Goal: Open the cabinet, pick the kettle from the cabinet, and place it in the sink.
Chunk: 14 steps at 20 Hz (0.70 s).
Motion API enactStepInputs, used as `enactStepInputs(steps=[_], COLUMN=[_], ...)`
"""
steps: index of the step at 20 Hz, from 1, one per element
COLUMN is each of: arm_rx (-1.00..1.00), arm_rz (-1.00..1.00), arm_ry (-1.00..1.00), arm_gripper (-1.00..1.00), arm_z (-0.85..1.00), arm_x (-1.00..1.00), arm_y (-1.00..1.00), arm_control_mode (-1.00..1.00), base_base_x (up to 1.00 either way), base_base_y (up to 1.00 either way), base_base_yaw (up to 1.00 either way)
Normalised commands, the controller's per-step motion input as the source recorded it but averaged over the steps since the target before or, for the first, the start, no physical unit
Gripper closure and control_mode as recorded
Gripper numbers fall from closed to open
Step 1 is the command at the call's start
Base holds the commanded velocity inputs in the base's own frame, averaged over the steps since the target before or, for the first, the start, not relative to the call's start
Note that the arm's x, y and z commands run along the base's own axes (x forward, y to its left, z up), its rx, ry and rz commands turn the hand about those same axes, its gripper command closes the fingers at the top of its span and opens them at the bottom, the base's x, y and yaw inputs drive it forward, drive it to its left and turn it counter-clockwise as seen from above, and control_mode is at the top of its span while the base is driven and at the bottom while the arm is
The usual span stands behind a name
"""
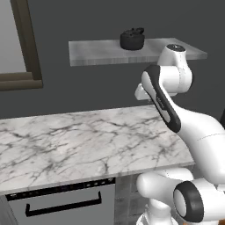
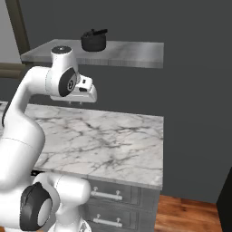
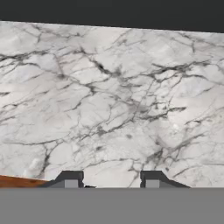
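White arm segments fill the lower right of the left base view, rising over the marble bench (image 1: 79, 145). Above the bench, a grey marble shelf (image 1: 101, 52) juts from the dark wall, and the kettle (image 1: 132, 38) sits upright on it, near the shelf's middle. A brown window frame (image 1: 27, 48) stands left of the shelf. Below the bench's front edge is a grey drawer front with a black handle (image 1: 63, 206).

From the right base view, the arm rises at lower left, and the hand (image 2: 77, 102) hangs above the bench (image 2: 113, 140), below the shelf (image 2: 131, 52), pointing down. The kettle (image 2: 94, 41) rests on the shelf, above the hand and apart from it. Grey drawers (image 2: 113, 195) sit under the bench.

Looking along the hand (image 3: 111, 180), its two fingertips (image 3: 71, 179) stand apart with only bench (image 3: 113, 100) marble between them, gripping nothing.
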Motion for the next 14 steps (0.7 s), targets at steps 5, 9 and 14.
enactStepInputs(steps=[5,9,14], arm_rx=[0.0,0.0,0.0], arm_rz=[0.0,0.0,-0.02], arm_ry=[-0.08,-0.2,-0.25], arm_gripper=[-1.0,-1.0,-1.0], arm_z=[0.0,0.0,0.01], arm_x=[-0.06,-0.11,-0.08], arm_y=[0.0,0.0,0.0], arm_control_mode=[-1.0,-1.0,-1.0], base_base_x=[0.0,0.0,0.0], base_base_y=[0.0,0.0,0.0], base_base_yaw=[0.0,0.0,0.0])
